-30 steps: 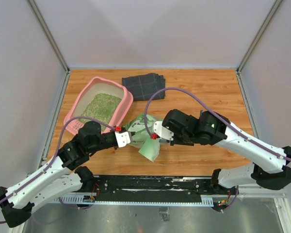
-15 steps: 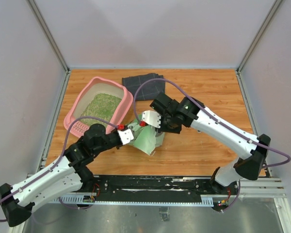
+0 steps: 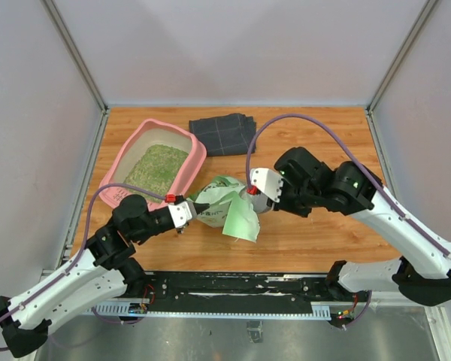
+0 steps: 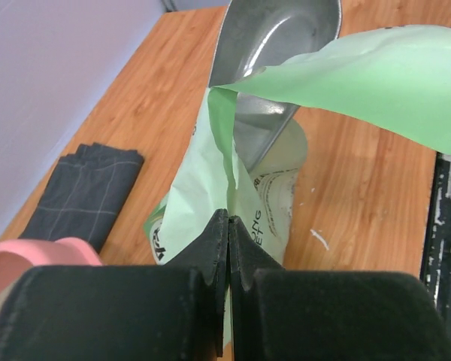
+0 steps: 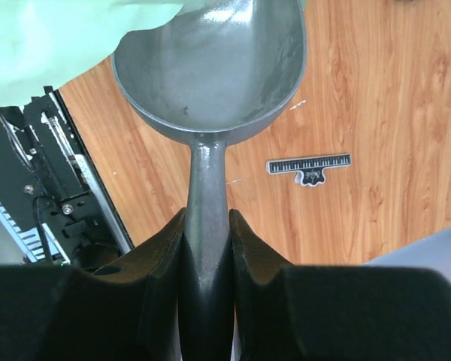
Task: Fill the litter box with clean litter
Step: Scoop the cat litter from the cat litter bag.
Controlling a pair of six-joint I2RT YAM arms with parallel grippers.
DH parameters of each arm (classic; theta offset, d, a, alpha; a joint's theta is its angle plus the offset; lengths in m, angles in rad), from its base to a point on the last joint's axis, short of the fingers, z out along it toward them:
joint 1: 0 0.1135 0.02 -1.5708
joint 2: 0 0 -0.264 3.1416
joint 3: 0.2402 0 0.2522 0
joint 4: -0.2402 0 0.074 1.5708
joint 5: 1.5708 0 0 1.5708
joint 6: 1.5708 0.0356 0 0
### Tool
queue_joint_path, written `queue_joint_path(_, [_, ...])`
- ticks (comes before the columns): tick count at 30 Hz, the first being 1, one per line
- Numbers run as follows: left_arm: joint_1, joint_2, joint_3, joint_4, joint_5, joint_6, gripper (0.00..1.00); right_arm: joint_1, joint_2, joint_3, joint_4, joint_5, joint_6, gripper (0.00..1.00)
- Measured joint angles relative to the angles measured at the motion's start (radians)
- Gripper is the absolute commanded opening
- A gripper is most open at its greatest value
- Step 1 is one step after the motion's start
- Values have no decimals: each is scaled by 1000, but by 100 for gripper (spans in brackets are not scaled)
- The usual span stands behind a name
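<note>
**Both claws clenched at the bag, litter lying in the pink tray**

Nearest the bases, the left gripper (image 4: 229, 229) is clenched on a thin edge of the green-and-white bag (image 3: 214, 203), its jaws pressed together with the plastic pinched between them. The bag lies crumpled on the wooden table (image 3: 323, 143), between the two grippers, with a pale green flap lifted at its right side.

The right gripper (image 5: 207, 226) grasps the handle of the grey metal scoop (image 5: 210, 68), one jaw on each side of the stem. The scoop's bowl shows bare metal and sits at the bag's mouth, with the green flap across its rim.

Farther back on the left stands the litter box (image 3: 200, 156), apart from the bag. The clean litter (image 3: 156, 165) lies in it as a greenish-tan bed. Just to the right of the tray, at the far edge, lies a folded dark grey cloth (image 3: 224, 134).
</note>
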Motion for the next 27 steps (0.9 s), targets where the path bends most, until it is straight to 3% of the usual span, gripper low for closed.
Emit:
queue_joint_path(11, [0, -8, -1, -13, 54, -40, 0, 132, 50, 13, -59, 128, 167, 1])
queue_joint_path(27, [0, -38, -16, -3, 107, -9, 0, 138, 65, 32, -152, 225, 238, 1])
